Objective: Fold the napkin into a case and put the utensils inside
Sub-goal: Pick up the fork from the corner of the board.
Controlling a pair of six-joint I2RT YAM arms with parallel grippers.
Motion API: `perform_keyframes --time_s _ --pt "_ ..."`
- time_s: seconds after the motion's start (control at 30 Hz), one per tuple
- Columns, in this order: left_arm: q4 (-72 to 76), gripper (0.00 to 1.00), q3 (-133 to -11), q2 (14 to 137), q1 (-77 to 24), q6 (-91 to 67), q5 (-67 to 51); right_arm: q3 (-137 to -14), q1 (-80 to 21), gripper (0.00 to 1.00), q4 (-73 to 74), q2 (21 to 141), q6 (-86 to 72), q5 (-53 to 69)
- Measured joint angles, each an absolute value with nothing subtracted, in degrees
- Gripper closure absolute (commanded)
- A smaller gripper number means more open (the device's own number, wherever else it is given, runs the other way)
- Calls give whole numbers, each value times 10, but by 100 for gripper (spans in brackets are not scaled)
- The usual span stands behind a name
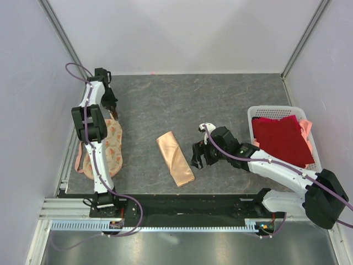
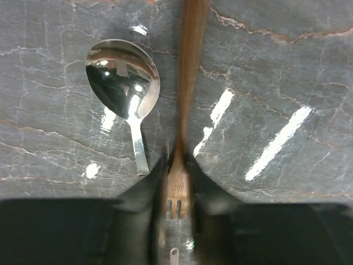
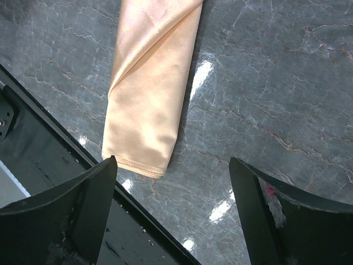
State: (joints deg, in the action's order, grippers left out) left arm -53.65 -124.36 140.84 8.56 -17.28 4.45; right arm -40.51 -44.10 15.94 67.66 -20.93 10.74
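One slim brown wooden fork (image 2: pixel 188 83) sits pinched in my left gripper (image 2: pixel 177 165), well left of the peach-orange cloth case (image 1: pixel 175 158). My right gripper (image 3: pixel 172 163), nearer, gapes empty.

No text, label, brand, number or sign can be read in any view. The folded napkin (image 1: pixel 175 158), the spoon (image 2: pixel 122 77), the wooden fork (image 2: pixel 187 83) and the white lattice basket (image 1: pixel 276 108) carry no legible marking. The orange print on the cream cloth (image 1: pixel 113 146) is too small to tell whether it holds any letters.
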Motion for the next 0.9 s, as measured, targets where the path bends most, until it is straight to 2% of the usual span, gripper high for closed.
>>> perform_keyframes --time_s 0.03,0.2,0.33,0.47,0.57,0.73,0.9 --pt "-537 98 -1244 1408 86 -173 43 -404 -441 9 159 677 -209 109" --pt "-537 98 -1244 1407 86 -174 24 -401 -440 7 159 681 -209 118" --pt "-539 98 -1235 1392 86 -192 -40 -396 -440 6 160 684 -213 133" --pt "-525 98 -1176 1313 73 -216 -120 -394 -440 5 160 684 -222 154" --pt "-453 98 -1047 1170 52 -248 -207 -394 -440 4 160 685 -225 166" --pt "-169 98 -744 904 -9 -356 -379 -430 -439 4 165 724 -239 192" --pt "71 98 -529 813 -116 -473 -433 -486 -435 3 133 763 -268 216"
